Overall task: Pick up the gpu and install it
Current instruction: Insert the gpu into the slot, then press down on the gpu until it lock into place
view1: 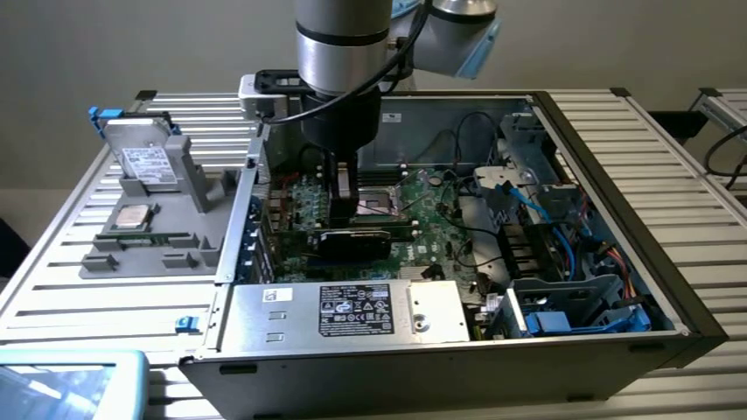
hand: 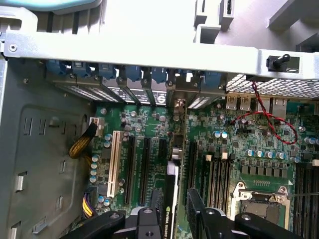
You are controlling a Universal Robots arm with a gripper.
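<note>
Jaws part open around the gpu (view1: 353, 238), my gripper (view1: 345, 208) down inside the computer case (view1: 607, 166).
Card stands on edge against the motherboard (hand: 224, 134) slots, near the case's rear bracket edge.

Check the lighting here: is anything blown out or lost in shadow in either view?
Exterior view: even, soft light; the hand and gpu read as dark shapes against the green motherboard, card detail lost. Wrist view: the case's metal rear rail and everything beyond it glare nearly white, while the motherboard slots stay well lit and the gpu's dark face is dim.
</note>
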